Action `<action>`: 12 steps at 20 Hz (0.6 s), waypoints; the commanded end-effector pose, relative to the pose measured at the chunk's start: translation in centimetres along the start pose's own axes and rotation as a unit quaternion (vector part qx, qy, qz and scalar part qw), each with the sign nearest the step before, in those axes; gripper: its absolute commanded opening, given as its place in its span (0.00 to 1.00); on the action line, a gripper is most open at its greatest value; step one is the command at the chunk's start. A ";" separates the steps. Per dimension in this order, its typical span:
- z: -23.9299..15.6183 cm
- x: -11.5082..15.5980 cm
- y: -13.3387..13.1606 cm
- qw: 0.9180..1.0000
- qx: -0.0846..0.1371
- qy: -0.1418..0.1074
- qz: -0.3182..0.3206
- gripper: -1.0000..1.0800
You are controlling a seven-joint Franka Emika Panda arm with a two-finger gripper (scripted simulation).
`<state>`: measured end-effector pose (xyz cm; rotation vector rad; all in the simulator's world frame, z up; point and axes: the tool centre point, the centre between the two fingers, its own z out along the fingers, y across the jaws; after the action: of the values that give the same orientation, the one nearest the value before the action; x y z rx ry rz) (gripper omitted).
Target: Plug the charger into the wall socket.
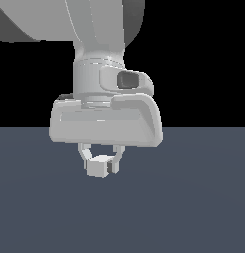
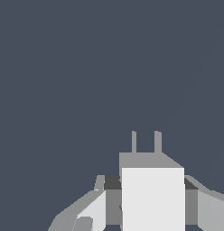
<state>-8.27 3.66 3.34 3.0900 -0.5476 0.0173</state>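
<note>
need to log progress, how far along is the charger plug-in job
Done: the gripper has the charger clamped between its fingers, lifted off the dark floor. In hand: it carries the block, and the wrist view shows its two prongs pointing out ahead. Left: neither view shows the wall socket, so finding it, lining up the prongs and pushing them in are all still to do.

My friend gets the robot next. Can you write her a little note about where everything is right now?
Gripper: shut on the charger, held off the floor.
Charger: its two prongs point away from the hand in the wrist view.
Wall socket: not in either view, so find it first.
Done: charger picked up.
Left: carry it to the socket, line up the prongs, push it in.
</note>
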 end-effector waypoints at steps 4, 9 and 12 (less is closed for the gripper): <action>-2.1 3.0 -1.7 0.999 0.000 0.000 -0.041 0.00; -4.1 5.8 -3.7 0.997 0.001 0.000 -0.082 0.00; -5.0 7.1 -4.8 0.995 0.001 0.000 -0.101 0.00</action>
<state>-0.80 5.46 7.92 3.1285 -0.2639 0.0199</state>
